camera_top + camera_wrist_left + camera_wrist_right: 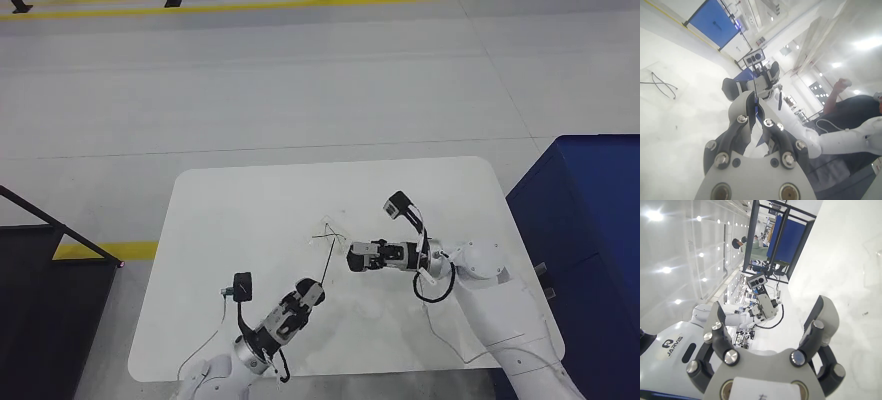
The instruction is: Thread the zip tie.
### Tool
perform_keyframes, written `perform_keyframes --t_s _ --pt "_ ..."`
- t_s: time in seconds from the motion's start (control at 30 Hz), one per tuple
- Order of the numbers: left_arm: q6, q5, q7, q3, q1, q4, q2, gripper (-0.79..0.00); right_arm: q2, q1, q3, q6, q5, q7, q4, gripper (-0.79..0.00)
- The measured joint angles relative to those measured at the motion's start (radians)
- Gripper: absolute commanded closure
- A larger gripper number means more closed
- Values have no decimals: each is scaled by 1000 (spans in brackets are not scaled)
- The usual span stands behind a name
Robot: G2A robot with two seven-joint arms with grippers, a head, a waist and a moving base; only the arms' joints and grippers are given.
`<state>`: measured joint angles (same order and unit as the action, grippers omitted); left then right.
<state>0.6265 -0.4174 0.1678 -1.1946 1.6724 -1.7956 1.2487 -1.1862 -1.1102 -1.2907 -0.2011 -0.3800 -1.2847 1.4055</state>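
My left gripper (755,100) is shut on a thin black zip tie (753,79), whose free end stands straight out past the fingertips. In the top view the same zip tie (327,262) runs from the left gripper (316,290) near the table's front toward the table's middle. My right gripper (352,258) hovers just right of the tie's free end, facing it. Its fingers (817,308) are spread wide with nothing between them, so the right gripper (768,309) is open.
Loose black zip ties (662,85) lie crossed on a clear sheet near the middle of the white table (230,210), just beyond the held tie's tip (325,235). A blue cabinet (585,250) stands off the table's right edge.
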Motion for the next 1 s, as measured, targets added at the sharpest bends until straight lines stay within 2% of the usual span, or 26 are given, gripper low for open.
perform_keyframes --t_s 0.1,0.17,0.3,0.4,0.47,0.7,0.73,0.8,0.83,0.87,0.93,1.0 --pt "8 11 153 -15 36 -37 -16 0 10 -10 -27 127 -59 -65 14 -785" --pt "11 25 221 -13 42 -42 -19 0 10 -10 -28 130 -61 -66 15 -785" --pt "11 24 184 -13 41 -41 -18 0 10 -10 -26 122 -58 -63 14 -785" --pt "5 31 182 -10 42 -42 -18 0 10 -23 11 137 -1 -35 15 -785" --pt "-34 100 210 0 44 -45 -19 0 10 -21 29 151 10 -44 7 -785" --pt "-229 352 408 -18 19 -74 -33 0 26 -20 32 169 22 -156 38 -785" --pt "-257 370 439 -19 15 -79 -35 0 28 -22 32 171 4 -178 44 -723" --pt "-293 380 479 -19 11 -85 -39 0 30 -22 33 173 -22 -204 47 -650" --pt "-307 395 504 -15 10 -90 -40 0 30 -19 36 175 -33 -211 45 -443" --pt "-316 412 523 -12 10 -91 -42 0 30 -18 40 175 -39 -213 45 -329" --pt "-330 449 551 -15 5 -94 -44 0 30 -14 54 175 -47 -215 43 -308" --pt "-334 461 556 -21 1 -95 -46 0 30 -8 62 173 -50 -214 38 -323"
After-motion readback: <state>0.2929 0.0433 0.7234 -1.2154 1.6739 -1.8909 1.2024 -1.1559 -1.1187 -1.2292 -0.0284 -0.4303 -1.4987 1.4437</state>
